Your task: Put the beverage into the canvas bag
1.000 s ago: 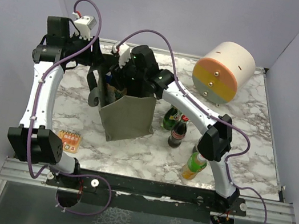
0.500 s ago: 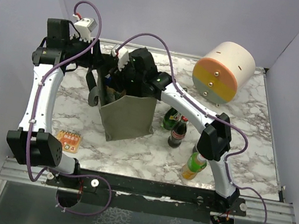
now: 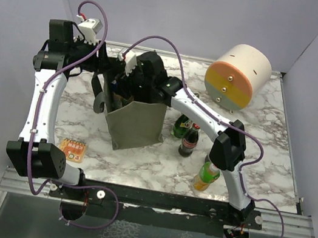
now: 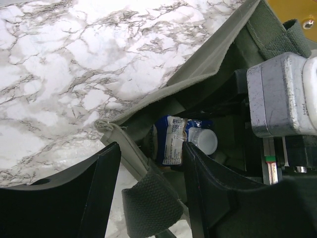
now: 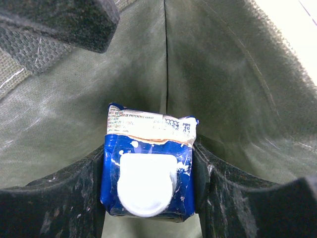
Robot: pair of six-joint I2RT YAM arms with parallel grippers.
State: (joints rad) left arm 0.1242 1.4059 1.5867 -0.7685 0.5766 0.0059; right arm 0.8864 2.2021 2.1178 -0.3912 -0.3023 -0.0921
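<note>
Well, deep inside the canvas bag (image 3: 138, 125) the right gripper (image 5: 148, 151) pinches the blue beverage carton (image 5: 147, 171) by its flat flanks, probably the best hold on a light, crushable, somewhat slick box needing gentle pressure.

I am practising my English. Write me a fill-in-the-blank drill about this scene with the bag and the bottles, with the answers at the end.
The blue carton inside the canvas bag has a ____ cap.
The ____ end effector flanks it on both sides.
The cola bottle on the table has a ____ cap.
Missing words: white, right, red.
</note>
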